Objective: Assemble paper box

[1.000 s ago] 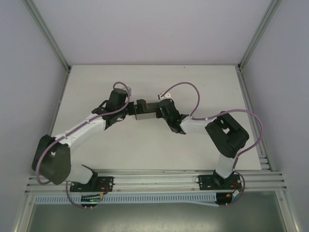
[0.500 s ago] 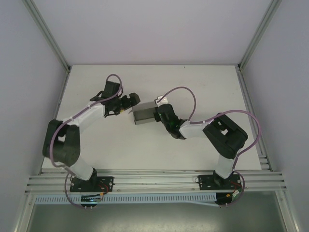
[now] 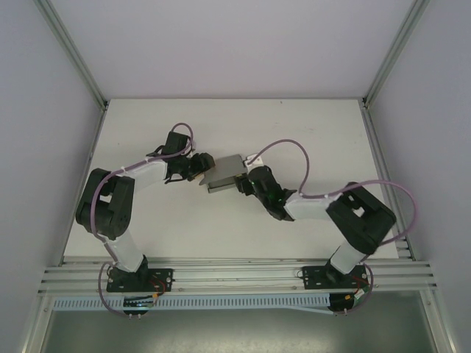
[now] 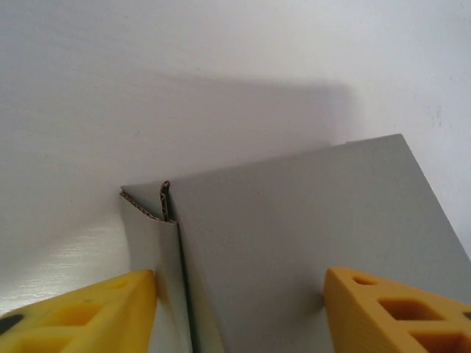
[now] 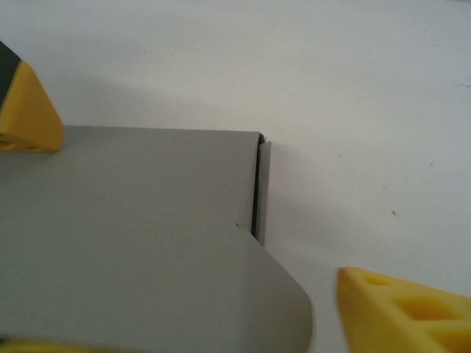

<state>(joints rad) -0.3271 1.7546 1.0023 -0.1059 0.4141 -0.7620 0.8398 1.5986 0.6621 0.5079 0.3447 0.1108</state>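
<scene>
Top external: paper box is a low grey cardboard box, folded up, lying slightly skewed near the middle of the white table, between the two arms. Left gripper is at its left end, right gripper at its near-right end, both down at box height. Left wrist: box top panel is plain grey, with a side wall at its left whose cut edge shows the corrugated core; the wall sits just beside the panel with a thin dark seam between. The left gripper's yellow fingers stand partly apart with that box corner between them, one finger against the side wall and the other over the top panel. Cannot tell whether they actually clamp it. Right wrist: a rounded flap sticks out past the box at the near end, and a narrow wall edge shows along the right side. The right gripper's jaws are wide apart, straddling the box: one finger at the bottom left, mostly hidden by the flap, the other off to the right over bare table, gripping nothing.
</scene>
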